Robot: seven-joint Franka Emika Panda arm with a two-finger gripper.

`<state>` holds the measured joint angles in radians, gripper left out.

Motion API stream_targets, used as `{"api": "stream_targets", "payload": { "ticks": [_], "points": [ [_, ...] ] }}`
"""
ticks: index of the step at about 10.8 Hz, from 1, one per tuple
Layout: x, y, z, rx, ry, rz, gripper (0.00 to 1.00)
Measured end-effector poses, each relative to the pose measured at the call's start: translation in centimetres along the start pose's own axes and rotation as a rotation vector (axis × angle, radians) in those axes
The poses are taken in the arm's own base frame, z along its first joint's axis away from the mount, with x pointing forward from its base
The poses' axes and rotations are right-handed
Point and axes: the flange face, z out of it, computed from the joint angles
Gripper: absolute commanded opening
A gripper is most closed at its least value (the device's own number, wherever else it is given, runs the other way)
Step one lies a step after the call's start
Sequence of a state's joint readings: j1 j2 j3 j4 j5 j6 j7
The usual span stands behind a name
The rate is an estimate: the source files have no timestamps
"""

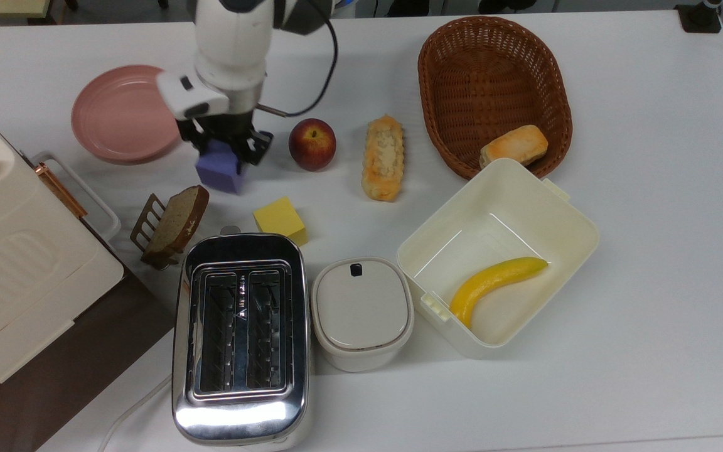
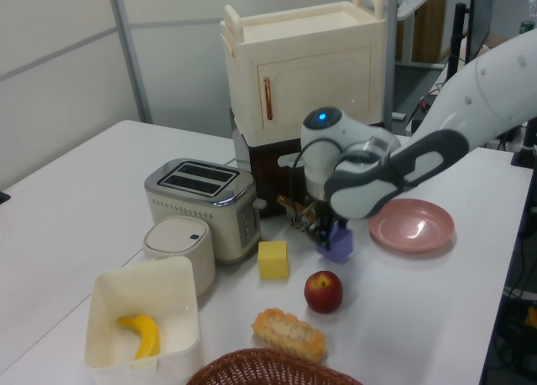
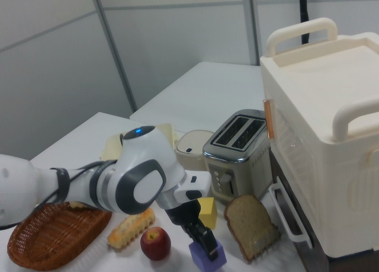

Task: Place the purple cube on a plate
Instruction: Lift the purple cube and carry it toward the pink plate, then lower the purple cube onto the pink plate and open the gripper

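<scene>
The end effector [image 1: 224, 149] is gripping the purple cube [image 1: 218, 168] between its fingers, holding it just off the worktop [image 1: 650, 188]. The plate [image 1: 120, 113] is lying close by, toward the top view's upper left of the end effector.

Bright, even overhead room light in all views. Shadows on white bench [image 1: 650, 188] soft and short. Strong white glare on toaster [image 1: 239, 414] chrome front in top view; sheen on pink plate [image 2: 419, 227] in left view. Top view sharp. Left and right views softer, slightly grainy.
</scene>
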<state>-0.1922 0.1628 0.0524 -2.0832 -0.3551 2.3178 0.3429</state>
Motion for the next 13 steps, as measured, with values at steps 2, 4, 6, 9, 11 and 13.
{"api": "stream_targets", "payload": {
  "ticks": [2,4,6,9,11,13],
  "points": [
    [-1.0,3.4,-2.6,-0.047,-0.07,0.052,0.3],
    [-2.1,6.1,-4.4,-0.077,-0.118,0.097,0.3],
    [-2.4,8.3,-4.2,-0.085,-0.136,0.135,0.3],
    [-2.6,12.2,-3.1,-0.095,-0.149,0.179,0.3],
    [-2.5,14.7,-2.3,-0.088,-0.127,0.203,0.3],
    [-2.3,16.2,-0.6,-0.107,-0.111,0.196,0.3]
  ]
}}
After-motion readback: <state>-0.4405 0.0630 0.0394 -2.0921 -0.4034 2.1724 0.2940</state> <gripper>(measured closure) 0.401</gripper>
